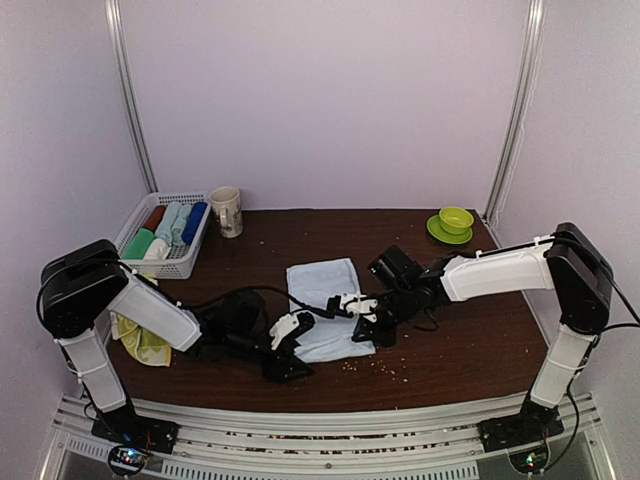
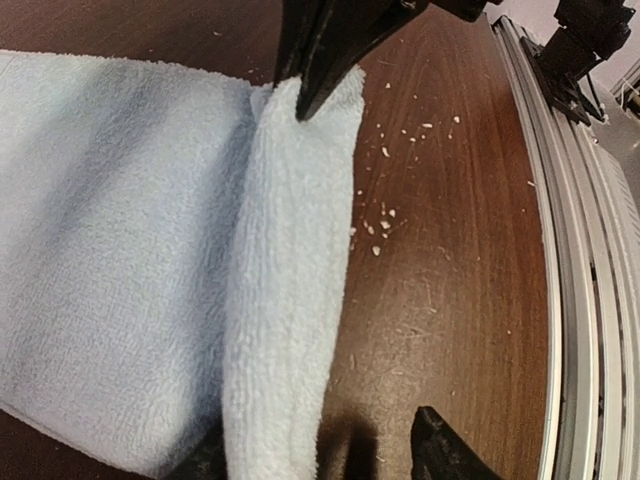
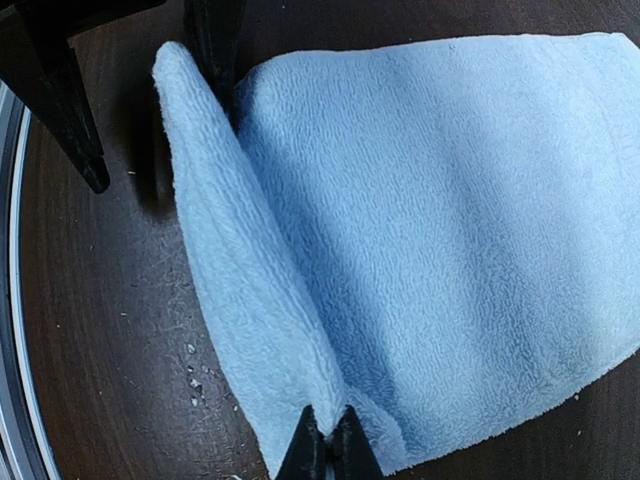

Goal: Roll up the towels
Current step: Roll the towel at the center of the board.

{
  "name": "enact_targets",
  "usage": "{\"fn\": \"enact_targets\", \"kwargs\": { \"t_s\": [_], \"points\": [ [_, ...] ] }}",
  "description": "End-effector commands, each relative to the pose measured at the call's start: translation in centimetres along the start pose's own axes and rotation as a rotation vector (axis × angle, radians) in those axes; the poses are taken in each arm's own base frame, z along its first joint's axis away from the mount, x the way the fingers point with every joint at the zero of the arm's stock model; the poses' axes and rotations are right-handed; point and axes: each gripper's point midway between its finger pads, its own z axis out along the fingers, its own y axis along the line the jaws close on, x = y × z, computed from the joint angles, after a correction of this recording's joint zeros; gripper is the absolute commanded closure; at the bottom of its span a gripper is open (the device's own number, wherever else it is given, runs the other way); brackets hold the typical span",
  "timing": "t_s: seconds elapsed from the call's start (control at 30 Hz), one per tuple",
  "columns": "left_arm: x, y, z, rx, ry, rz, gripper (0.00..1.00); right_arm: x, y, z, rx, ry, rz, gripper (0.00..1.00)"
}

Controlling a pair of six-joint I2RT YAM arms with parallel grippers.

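The blue towel (image 1: 322,300) is soft, light and floppy, so I take its folded edge at both ends: my right gripper (image 3: 327,445) pinching it, my left gripper (image 2: 320,440) part open astride it.

The left arm (image 1: 150,310) and right arm (image 1: 495,272) are white shells between bulky black joints, trailing thin black cables, with white wrist blocks, the left pincer (image 2: 325,455) and right pincer (image 3: 328,440) ending in black tapered fingers
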Motion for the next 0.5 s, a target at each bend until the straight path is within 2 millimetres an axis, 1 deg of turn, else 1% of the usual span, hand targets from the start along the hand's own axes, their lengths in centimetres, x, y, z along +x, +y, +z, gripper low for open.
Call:
{"fn": "enact_targets", "kwargs": {
  "t_s": [0.0, 0.07, 0.13, 0.2, 0.33, 0.4, 0.47],
  "points": [
    [-0.6, 1.0, -0.3, -0.051, -0.005, -0.055, 0.47, 0.3, -1.2, 0.2, 0.035, 0.026, 0.016, 1.0],
    [-0.7, 1.1, -0.5, -0.046, -0.006, -0.079, 0.52, 0.5, -1.3, 0.4, 0.035, 0.035, 0.018, 1.0],
    [-0.8, 1.4, -0.8, -0.052, -0.011, -0.111, 0.55, 0.7, -1.3, 0.6, 0.034, 0.043, 0.02, 1.0],
    [-0.9, 1.6, -0.9, -0.059, -0.012, -0.131, 0.56, 0.8, -1.4, 0.7, 0.033, 0.047, 0.022, 1.0],
    [-1.2, 1.7, -1.2, -0.068, -0.013, -0.159, 0.53, 0.8, -1.5, 0.9, 0.036, 0.05, 0.026, 0.99],
    [-1.5, 1.9, -1.6, -0.095, -0.019, -0.175, 0.52, 0.9, -1.6, 1.0, 0.038, 0.053, 0.029, 0.98],
    [-1.8, 1.9, -2.1, -0.105, -0.031, -0.183, 0.5, 0.8, -1.7, 1.0, 0.04, 0.052, 0.031, 0.97]
  ]
}}
